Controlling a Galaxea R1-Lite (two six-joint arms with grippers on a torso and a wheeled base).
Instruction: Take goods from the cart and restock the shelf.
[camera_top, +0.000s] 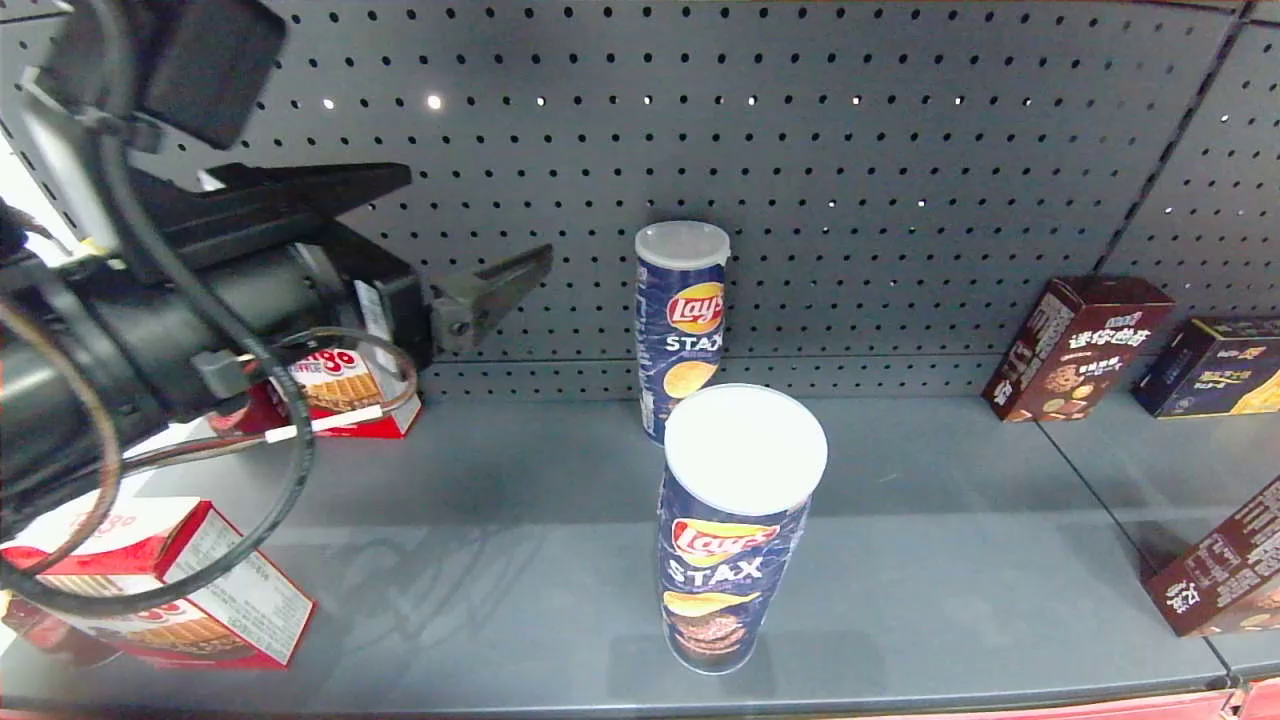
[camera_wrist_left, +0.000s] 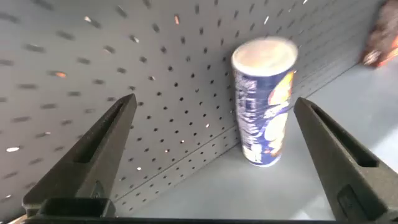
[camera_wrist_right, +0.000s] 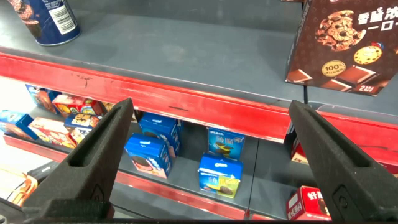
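Plainly, two chip cans stand upright on the grey shelf (camera_top: 950, 560), the rear can (camera_top: 682, 330) against the pegboard (camera_top: 900, 150) and the front can (camera_top: 738, 530) just ahead of it. They are filed one behind the other with their labels facing out, as I judge stock should face a shopper. Both are glossy printed tubes with pale plastic lids; the shelf looks like matte painted metal. Red-and-white boxes stand upright on my left, and a brown cookie box (camera_top: 1075, 345) stands at the back on my right.

From my left wrist, my left gripper (camera_wrist_left: 214, 102) is spread wide and holds nothing. The rear can sits beyond its tips, apart from both fingers, near the perforated back wall.

From my right wrist, my right gripper (camera_wrist_right: 211, 106) is likewise spread and empty, hanging before the shelf's red front edge (camera_wrist_right: 186, 93). Below it, blue boxes (camera_wrist_right: 149, 155) line a lower shelf, squat cardboard with sharp corners.
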